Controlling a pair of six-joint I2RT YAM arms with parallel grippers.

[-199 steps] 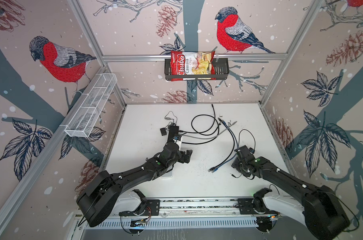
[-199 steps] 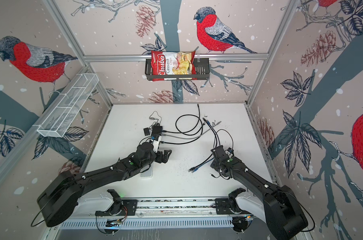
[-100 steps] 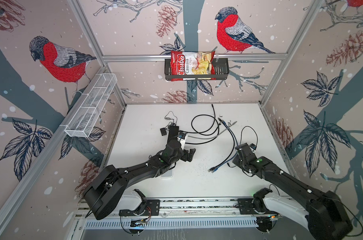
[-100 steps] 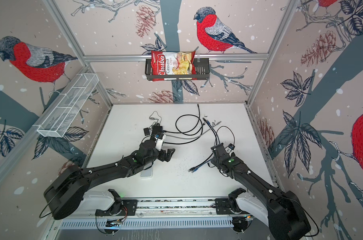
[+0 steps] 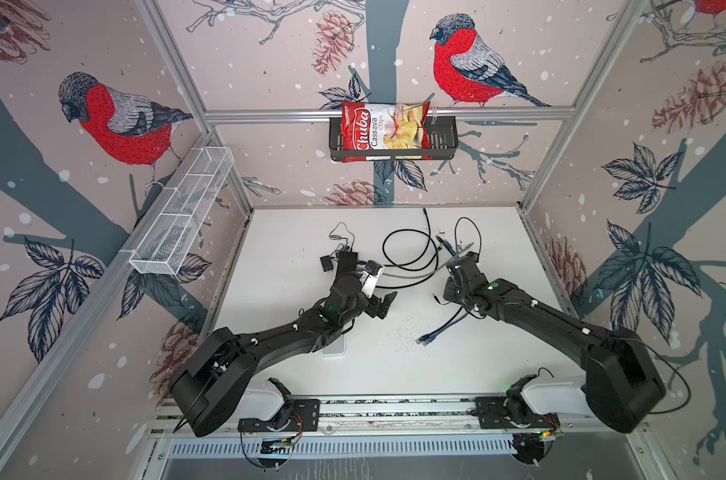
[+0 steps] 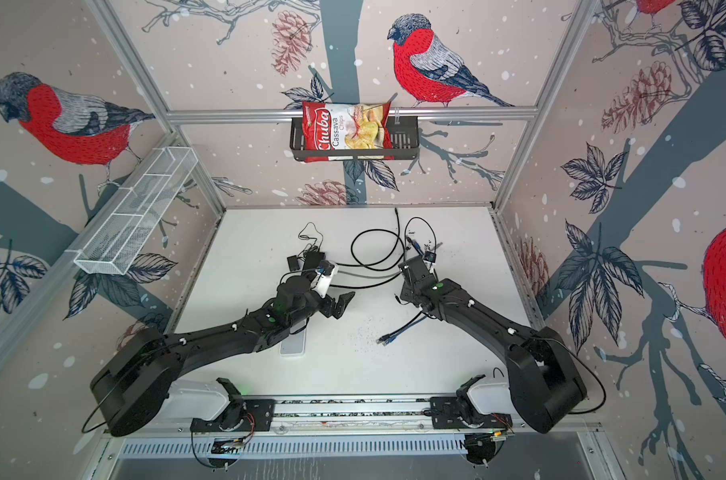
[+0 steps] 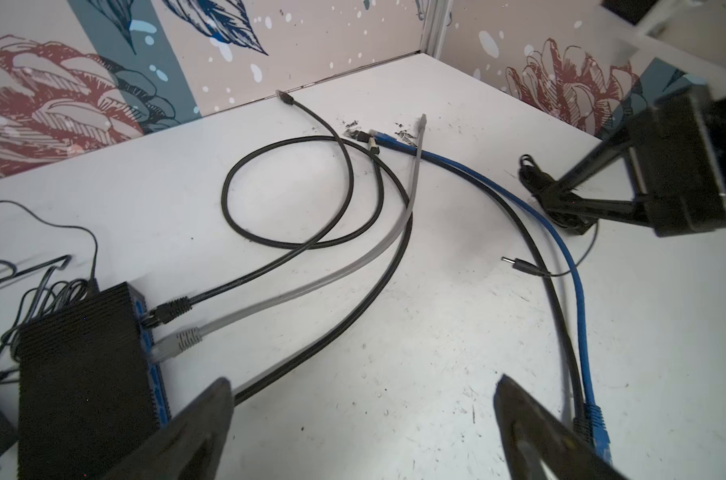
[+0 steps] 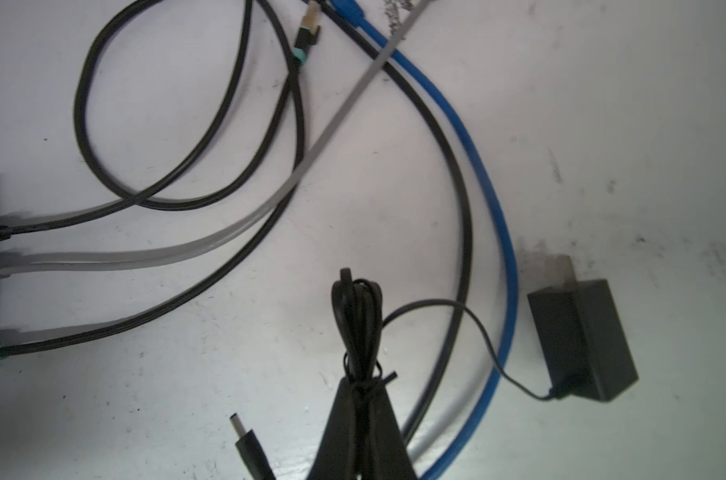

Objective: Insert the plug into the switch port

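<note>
The black switch [image 7: 82, 374] lies at the table's back left, its blue port side facing right; in both top views it [image 5: 347, 261] [image 6: 313, 259] shows behind the left wrist. My left gripper [image 7: 361, 395] [image 5: 384, 305] hangs open over bare table just right of it, holding nothing. My right gripper [image 8: 363, 386] [image 5: 452, 293] is shut on the tied bundle of thin black cord [image 8: 357, 316] [image 7: 554, 199]. That cord's small barrel plug [image 8: 247, 442] [image 7: 515, 262] [image 5: 435, 297] hangs loose beside the fingers, pointing toward the switch. The cord's black adapter brick [image 8: 581, 340] lies on the table.
A round black cable [image 7: 290, 195], a flat grey cable [image 7: 311, 282] and a flat black cable [image 7: 332, 336] run from the switch ports. A loose blue cable [image 7: 577, 291] [image 5: 436, 332] curves past the right gripper. A white flat object [image 5: 333, 347] lies under the left arm.
My right gripper has shut on the cord bundle and moved left and toward the back with it. The left gripper has shifted slightly right and stays open.
</note>
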